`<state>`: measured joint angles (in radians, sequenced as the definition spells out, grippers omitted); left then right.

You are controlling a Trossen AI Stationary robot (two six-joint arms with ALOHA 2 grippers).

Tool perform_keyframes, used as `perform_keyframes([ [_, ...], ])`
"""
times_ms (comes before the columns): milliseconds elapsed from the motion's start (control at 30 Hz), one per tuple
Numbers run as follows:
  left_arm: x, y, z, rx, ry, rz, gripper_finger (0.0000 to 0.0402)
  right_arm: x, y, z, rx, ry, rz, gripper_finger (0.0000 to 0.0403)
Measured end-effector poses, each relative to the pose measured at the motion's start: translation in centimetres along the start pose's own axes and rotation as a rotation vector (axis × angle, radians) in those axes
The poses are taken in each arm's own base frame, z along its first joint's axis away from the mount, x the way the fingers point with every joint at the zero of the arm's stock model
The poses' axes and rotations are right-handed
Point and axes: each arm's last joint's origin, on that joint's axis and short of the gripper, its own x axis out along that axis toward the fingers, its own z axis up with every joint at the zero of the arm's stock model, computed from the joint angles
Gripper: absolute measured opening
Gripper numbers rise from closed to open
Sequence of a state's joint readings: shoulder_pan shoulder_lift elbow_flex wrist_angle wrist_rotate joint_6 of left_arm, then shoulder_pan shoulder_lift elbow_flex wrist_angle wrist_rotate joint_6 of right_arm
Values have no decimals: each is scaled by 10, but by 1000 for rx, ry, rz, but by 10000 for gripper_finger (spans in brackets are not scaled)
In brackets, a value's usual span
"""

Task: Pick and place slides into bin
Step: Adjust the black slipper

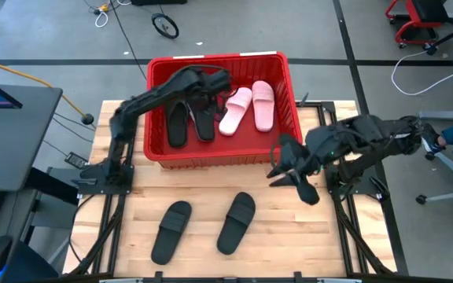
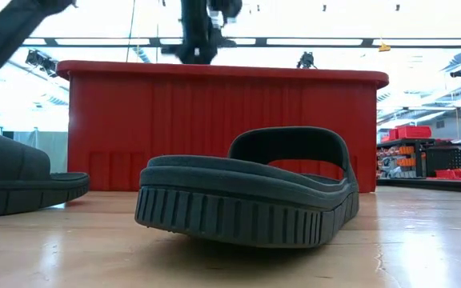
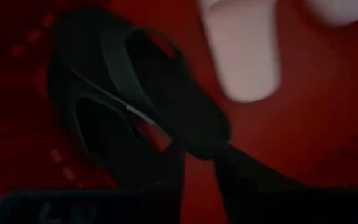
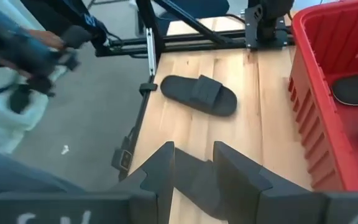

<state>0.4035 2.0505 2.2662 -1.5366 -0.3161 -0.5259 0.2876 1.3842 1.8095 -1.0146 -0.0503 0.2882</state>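
The red bin [image 1: 157,149] stands at the table's far middle and holds two black slides [image 1: 178,124] [image 1: 204,122] and two pink slides [image 1: 235,112] [image 1: 263,104], all lying on its floor. My left gripper [image 1: 215,90] is above the bin, open, over the far end of one black slide [image 3: 135,112]. Two more black slides [image 1: 171,232] [image 1: 237,222] lie sole down on the table near its front edge. My right gripper [image 1: 289,181] is open and empty above the table, off the bin's right front corner. In its wrist view the nearer slide [image 4: 194,186] shows between its fingers. My left gripper moves over the black slide's end [image 3: 185,140], fingers pointing down into the bin. I cannot tell whether the fingers touch it. The slide lies flat on the bin floor.
The bin's tall ribbed walls [image 2: 222,128] rise behind the two slides on the table [image 2: 246,200] [image 2: 22,184]. Bare wood lies to the right of these slides and in front of the bin. A person [image 4: 17,43] stands beyond the table's edge.
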Motion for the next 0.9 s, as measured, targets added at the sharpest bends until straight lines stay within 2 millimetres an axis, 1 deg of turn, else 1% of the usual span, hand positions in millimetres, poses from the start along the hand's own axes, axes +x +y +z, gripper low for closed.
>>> perform_keyframes([
  [100,36,6,10,23,98,62,146,0,4,-2,-14,-1,-21,116],
  [200,64,14,20,8,150,101,201,-3,4,-3,-15,-7,-46,116],
  [333,92,25,30,14,192,136,259,-8,-1,-5,-16,1,-97,116],
  [433,108,32,35,-5,203,162,287,-9,-5,-6,-26,18,-122,116],
  [533,124,36,41,-27,200,164,298,-10,-8,-6,-19,27,-136,116],
  [633,140,36,46,-38,185,162,297,-10,-10,-7,-10,37,-143,116],
  [800,164,39,50,-50,202,179,279,-10,-10,-8,-3,40,-143,116],
  [900,170,46,51,-66,214,191,257,-10,-10,-8,16,41,-144,116],
])
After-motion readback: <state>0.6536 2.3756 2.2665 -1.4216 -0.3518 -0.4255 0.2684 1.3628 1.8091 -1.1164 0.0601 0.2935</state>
